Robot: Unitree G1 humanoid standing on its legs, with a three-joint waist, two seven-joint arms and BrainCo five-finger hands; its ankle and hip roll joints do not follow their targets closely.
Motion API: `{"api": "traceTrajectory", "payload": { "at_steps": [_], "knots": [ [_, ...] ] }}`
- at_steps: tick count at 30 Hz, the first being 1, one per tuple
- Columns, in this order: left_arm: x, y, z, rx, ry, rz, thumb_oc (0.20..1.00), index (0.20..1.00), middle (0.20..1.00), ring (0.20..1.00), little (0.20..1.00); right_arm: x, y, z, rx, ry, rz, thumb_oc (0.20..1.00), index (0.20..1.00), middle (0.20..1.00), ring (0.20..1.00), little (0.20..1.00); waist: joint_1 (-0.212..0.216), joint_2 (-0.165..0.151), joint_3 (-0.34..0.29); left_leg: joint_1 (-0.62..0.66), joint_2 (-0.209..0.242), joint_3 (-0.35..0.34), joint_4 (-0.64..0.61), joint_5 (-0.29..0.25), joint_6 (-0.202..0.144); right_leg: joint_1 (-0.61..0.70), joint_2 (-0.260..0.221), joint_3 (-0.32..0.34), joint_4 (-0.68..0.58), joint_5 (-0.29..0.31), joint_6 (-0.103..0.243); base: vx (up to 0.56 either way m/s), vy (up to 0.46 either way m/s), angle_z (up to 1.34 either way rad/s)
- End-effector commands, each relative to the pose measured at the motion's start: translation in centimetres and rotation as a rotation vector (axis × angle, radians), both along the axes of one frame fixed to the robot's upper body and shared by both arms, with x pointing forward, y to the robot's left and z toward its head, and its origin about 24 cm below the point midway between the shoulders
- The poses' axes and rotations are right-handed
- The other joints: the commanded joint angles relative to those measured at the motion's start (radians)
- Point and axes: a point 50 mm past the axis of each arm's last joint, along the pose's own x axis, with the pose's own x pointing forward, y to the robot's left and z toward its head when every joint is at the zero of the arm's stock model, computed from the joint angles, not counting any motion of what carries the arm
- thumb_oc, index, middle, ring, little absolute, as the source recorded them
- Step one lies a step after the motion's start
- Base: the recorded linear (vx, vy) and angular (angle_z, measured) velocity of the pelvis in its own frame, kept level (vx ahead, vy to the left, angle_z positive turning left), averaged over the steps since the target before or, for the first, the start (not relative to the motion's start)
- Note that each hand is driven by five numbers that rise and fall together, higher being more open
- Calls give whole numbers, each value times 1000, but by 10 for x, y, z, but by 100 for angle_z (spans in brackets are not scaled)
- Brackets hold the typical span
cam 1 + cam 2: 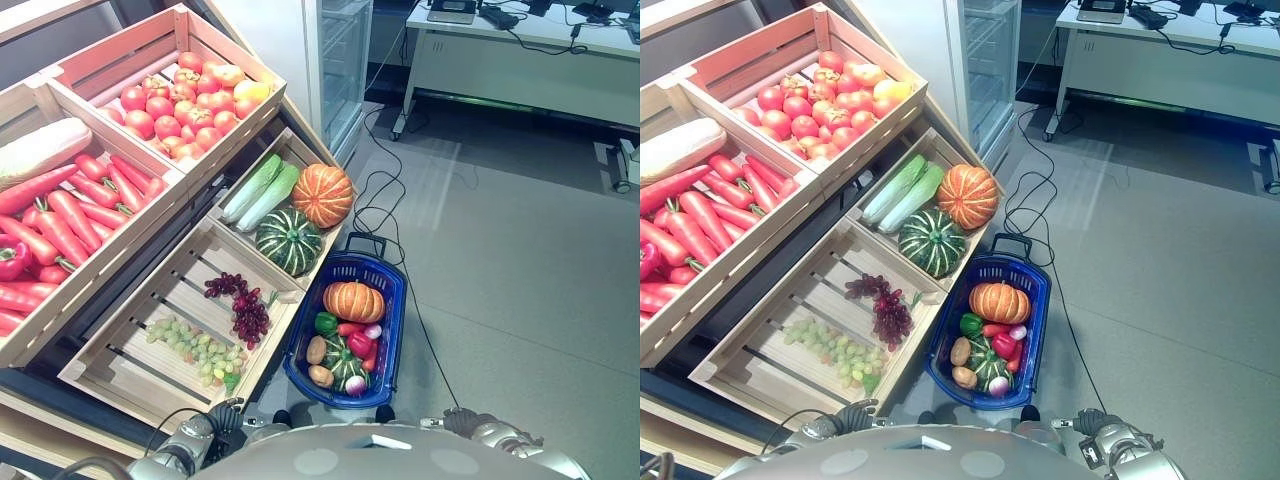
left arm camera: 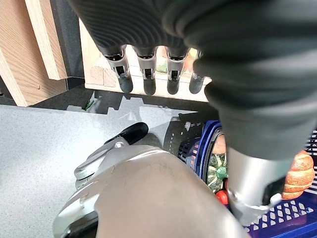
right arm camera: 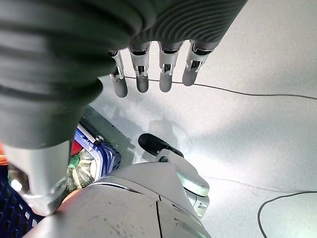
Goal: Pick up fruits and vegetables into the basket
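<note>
While both arms hang low at the robot's sides, neither hand holds any produce. The left hand (image 2: 148, 74) shows its fingers (image 2: 147, 79) straight and relaxed, spread in a row with nothing between them; beyond them lie the grey floor (image 2: 39, 144) and the foot of the wooden stand. The right hand (image 3: 153, 69) is in the same condition: fingers (image 3: 142, 77) straight, loose, empty, hanging over bare floor.

The blue basket (image 1: 392, 300) stands on the floor just beside the lower crates, its black handle (image 1: 366, 240) folded toward the far end. Inside the basket: a small orange pumpkin (image 1: 353, 301) at the far end, then a green pepper (image 1: 326, 322), a red pepper (image 1: 360, 344), a green striped squash (image 1: 343, 362), a potato (image 1: 316, 349), a second brownish piece at the near end, and a purplish-white round item which cannot be identified with certainty.

Beside the basket, the nearest crate (image 1: 120, 375) holds green grapes (image 1: 195, 345) and dark purple grapes (image 1: 245, 305), lying close together. The crate beyond it, level with the basket's handle, holds a large orange pumpkin (image 1: 322, 195), a dark green striped pumpkin (image 1: 289, 240) touching it, and two pale green leafy vegetables (image 1: 260, 190). Above these, further from the basket, one crate carries carrots (image 1: 75, 205) with a red pepper at its edge and a pale cabbage (image 1: 40, 150); the topmost crate carries tomatoes (image 1: 180, 100).

A white surface (image 1: 520, 50) stands well apart from the basket, across the floor.
</note>
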Motion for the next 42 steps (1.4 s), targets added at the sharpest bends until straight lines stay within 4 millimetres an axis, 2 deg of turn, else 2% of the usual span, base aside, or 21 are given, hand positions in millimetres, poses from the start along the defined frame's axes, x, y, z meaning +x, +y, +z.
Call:
{"api": "traceTrajectory", "payload": {
  "at_steps": [1,17,22,27,33,38,42],
  "knots": [
    [22,2,4,15,-32,-10,1000,1000,1000,1000,1000,17,3,2,-10,2,66,1000,1000,1000,1000,1000,-10,-34,46,18,-38,-7,7,-99,41,59,-40,-63,11,-61,44,0,0,0],
    [18,4,4,28,-32,7,1000,1000,1000,1000,1000,13,2,2,-11,8,61,1000,1000,1000,1000,1000,-7,-35,56,12,-38,-16,7,-95,39,57,-38,-65,11,-60,43,12,-4,0],
    [21,4,5,31,-49,32,1000,1000,1000,1000,1000,17,1,3,-10,-10,46,1000,1000,1000,1000,1000,-9,-30,86,-29,-36,-10,7,-77,34,17,-41,-59,11,-46,48,6,-13,0],
    [47,3,12,35,-127,66,1000,1000,1000,1000,1000,47,0,11,-20,-89,36,1000,1000,1000,1000,1000,-20,-14,181,-124,-45,-17,7,-48,42,-89,-36,-39,11,-14,39,-181,-11,-9],
    [83,4,26,24,-256,127,1000,1000,1000,1000,1000,72,-5,22,-46,-160,18,1000,1000,1000,1000,1000,-36,0,299,-225,-57,-31,7,-15,47,-190,-18,-15,11,14,25,-167,-28,-2],
    [108,3,39,-1,-366,151,1000,1000,1000,1000,1000,89,-10,30,-48,-219,-14,1000,1000,1000,1000,1000,-36,3,358,-279,-64,-59,7,7,43,-233,-4,-7,11,20,15,-98,-44,2],
    [134,-1,55,-31,-492,138,1000,1000,1000,1000,1000,110,-14,42,-39,-291,-55,1000,1000,1000,1000,1000,-37,8,397,-315,-71,-84,7,19,42,-279,6,3,53,4,0,-113,-6,12]
  ]
}}
